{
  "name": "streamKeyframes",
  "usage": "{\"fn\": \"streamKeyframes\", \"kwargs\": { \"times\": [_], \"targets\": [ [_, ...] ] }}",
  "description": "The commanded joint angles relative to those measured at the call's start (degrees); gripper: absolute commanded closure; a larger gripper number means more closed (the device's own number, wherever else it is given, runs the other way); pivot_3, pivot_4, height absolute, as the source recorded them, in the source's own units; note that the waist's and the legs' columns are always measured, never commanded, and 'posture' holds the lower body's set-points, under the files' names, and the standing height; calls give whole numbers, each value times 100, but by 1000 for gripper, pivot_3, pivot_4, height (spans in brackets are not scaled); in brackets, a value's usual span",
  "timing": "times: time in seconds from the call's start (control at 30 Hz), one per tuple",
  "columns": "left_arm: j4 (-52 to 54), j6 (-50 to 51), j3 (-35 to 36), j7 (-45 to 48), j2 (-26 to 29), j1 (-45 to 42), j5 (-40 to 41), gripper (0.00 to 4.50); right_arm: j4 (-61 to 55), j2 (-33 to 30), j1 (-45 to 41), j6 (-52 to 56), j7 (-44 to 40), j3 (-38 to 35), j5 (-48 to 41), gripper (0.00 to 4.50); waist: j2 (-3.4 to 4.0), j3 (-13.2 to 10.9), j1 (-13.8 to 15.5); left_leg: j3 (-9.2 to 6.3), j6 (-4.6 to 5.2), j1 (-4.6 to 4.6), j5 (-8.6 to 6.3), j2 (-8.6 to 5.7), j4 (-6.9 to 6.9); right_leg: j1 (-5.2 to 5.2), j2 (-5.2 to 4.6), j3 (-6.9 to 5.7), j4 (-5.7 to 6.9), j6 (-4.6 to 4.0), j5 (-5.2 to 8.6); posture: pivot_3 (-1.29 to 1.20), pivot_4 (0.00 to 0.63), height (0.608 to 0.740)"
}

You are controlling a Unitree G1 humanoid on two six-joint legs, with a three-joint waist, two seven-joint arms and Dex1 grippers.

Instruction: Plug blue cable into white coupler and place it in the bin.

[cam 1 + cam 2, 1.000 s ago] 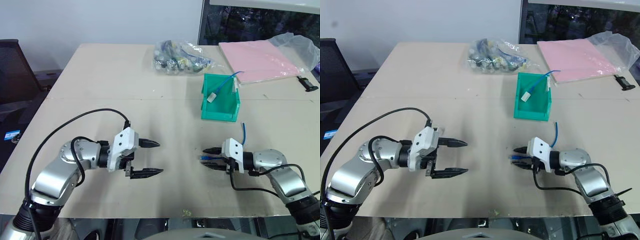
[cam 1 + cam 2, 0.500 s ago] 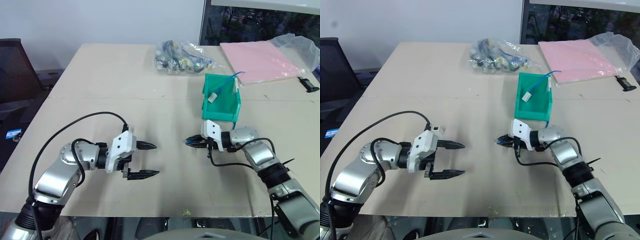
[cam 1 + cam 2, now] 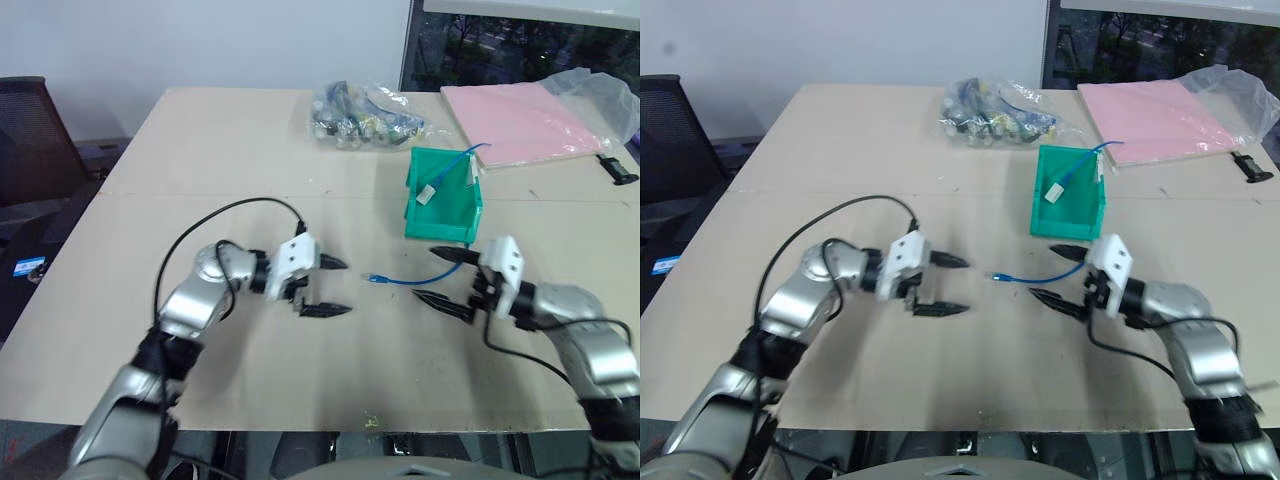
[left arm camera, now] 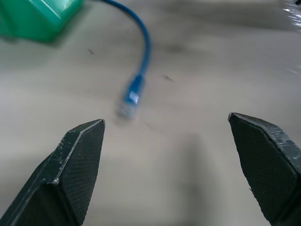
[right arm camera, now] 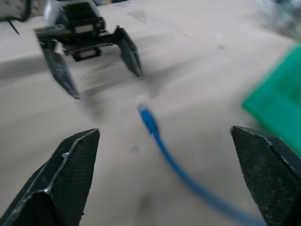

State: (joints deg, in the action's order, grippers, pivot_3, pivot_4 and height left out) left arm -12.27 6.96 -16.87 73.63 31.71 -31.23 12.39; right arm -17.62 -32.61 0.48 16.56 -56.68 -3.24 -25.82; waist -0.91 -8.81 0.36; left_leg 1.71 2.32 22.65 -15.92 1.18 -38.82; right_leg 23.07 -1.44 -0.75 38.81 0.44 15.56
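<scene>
Between open grippers, the blue cable (image 3: 410, 279)

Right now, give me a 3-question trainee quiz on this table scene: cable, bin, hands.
1. True or false: the thin bright blue network cable is lying on the table, gripped by neither hand.
2. Which hand is open? A) the left hand alone B) the right hand alone C) both
3. Fill in: the free plug of that cable points toward the ___ hand.

Key
1. True: it lies loose between the two hands.
2. C: both stand open, one on each side of the cable.
3. Left. The small teal-green plastic bin behind it already holds a second blue cable with a white end-piece.
</scene>
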Motion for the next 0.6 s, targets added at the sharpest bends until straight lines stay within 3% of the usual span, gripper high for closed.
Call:
{"fn": "streamKeyframes", "kwargs": {
  "times": [0.03,0.23,0.37,0.47,0.5,0.6],
  "targets": [
    [-611,-520,-164,157,-198,-302,-267,140,-435,-86,178,-104,-2,-266,-235,53,0,0,-16,0,0,-1,0,1,0,0,1,-1,4,0,0,0,150,740],
    [-1756,-1264,-487,467,-482,-807,-767,140,-480,-43,276,-133,240,-323,-275,53,-2,0,-39,-6,-1,-1,0,8,-14,0,45,7,9,0,0,0,150,740],
    [-2254,-1378,-478,586,-583,-1058,-894,1332,-465,-28,385,-227,308,-287,-214,0,-2,0,-4,-5,0,9,0,6,-32,-1,46,7,7,0,0,0,150,740],
    [-2505,-1159,-381,743,-658,-1202,-790,2585,-423,-70,435,-289,318,-245,-125,0,-3,1,-7,-3,0,13,0,5,-38,-1,46,9,5,2,0,0,150,740],
    [-2548,-1094,-376,809,-675,-1229,-777,3228,-406,-73,432,-306,321,-225,-105,0,-3,1,-15,-3,0,12,0,6,-38,0,47,10,5,2,0,0,150,740],
    [-2499,-1024,-440,1019,-670,-1200,-821,4246,-413,-30,410,-277,357,-176,-127,0,-3,1,-27,-6,0,12,0,9,-37,0,50,8,6,2,1,0,150,740]
  ]
}}
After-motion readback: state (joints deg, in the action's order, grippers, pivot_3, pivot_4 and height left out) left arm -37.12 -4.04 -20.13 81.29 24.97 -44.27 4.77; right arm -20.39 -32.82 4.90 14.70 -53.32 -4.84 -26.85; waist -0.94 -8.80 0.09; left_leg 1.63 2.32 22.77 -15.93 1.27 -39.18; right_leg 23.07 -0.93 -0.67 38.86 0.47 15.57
